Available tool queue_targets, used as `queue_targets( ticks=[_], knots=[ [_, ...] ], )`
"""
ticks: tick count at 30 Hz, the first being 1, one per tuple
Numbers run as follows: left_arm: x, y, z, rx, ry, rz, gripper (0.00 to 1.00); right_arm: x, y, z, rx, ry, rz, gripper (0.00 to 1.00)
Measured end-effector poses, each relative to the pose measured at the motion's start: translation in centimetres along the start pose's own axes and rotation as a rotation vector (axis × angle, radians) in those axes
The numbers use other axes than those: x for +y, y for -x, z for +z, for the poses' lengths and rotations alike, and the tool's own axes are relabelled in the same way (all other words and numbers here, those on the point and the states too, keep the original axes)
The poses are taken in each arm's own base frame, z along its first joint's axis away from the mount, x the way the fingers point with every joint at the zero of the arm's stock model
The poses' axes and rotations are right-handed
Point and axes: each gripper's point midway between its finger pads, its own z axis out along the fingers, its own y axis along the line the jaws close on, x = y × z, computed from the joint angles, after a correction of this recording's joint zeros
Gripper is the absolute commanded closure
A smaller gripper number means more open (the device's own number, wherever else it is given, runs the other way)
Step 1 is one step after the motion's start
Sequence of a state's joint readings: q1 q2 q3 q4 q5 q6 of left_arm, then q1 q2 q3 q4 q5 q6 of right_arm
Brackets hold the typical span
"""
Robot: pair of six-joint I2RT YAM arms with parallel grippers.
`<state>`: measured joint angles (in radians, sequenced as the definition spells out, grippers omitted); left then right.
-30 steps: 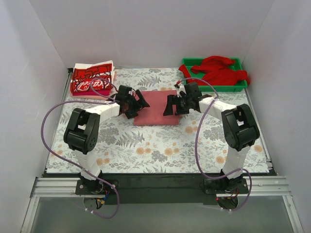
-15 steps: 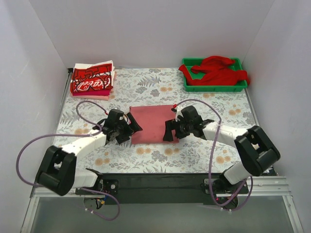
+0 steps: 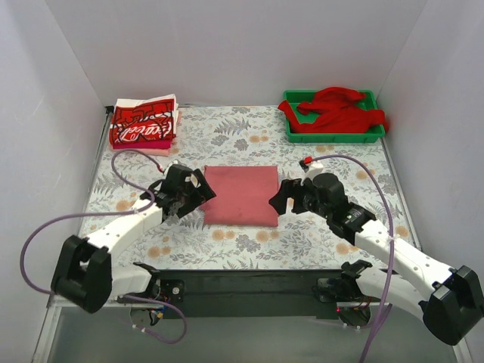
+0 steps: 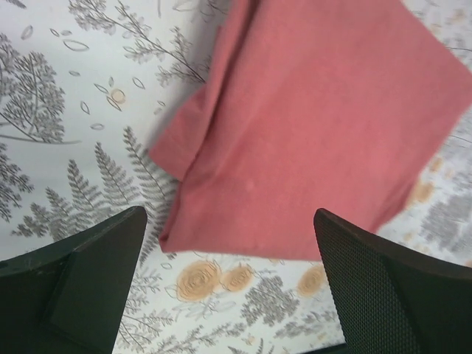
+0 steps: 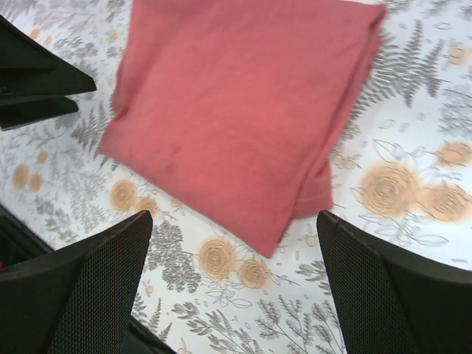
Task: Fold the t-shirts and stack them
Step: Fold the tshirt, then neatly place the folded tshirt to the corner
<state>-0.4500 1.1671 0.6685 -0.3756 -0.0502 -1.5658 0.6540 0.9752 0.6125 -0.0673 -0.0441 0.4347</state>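
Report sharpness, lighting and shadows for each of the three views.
Top external: sharp and evenly lit, with hardly any shadow and no glare on the folded salmon-pink t-shirt. Left wrist: the cloth looks soft, its right edge smeared, and the left gripper's fingers are dark shapes in the bottom corners. Right wrist: somewhat crisper, with mesh texture showing on the right gripper's fingers.

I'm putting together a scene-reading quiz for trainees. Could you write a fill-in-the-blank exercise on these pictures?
1. The red shirt lies heaped in the ____ tray.
2. The printed shirts are stacked at the far ____ corner.
3. The left gripper and right gripper flank the folded pink shirt, both ____ and holding nothing.

Missing words: green; left; open
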Motion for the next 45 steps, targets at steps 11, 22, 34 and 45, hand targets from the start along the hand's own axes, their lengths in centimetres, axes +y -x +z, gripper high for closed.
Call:
queue_targets(
  ticks=[11,22,34,45],
  knots=[
    [1.0,0.3,5.8,0.083,0.132,0.112,0.14,-4.6,-1.0,-1.0,-0.016,-0.181,0.043,0.02],
    [0.9,1.0,8.3,0.088,0.166,0.178,0.32,-5.2,-2.3,-0.9,0.048,-0.179,0.029,0.02],
    [-1.7,0.5,10.5,0.097,0.113,0.27,0.66,-4.8,-1.8,-1.5,0.032,-0.144,-0.016,0.02],
    [-3.5,0.4,12.2,0.034,0.217,0.361,1.0,-6.5,-2.7,-1.8,0.042,-0.199,-0.017,0.02]
  ],
)
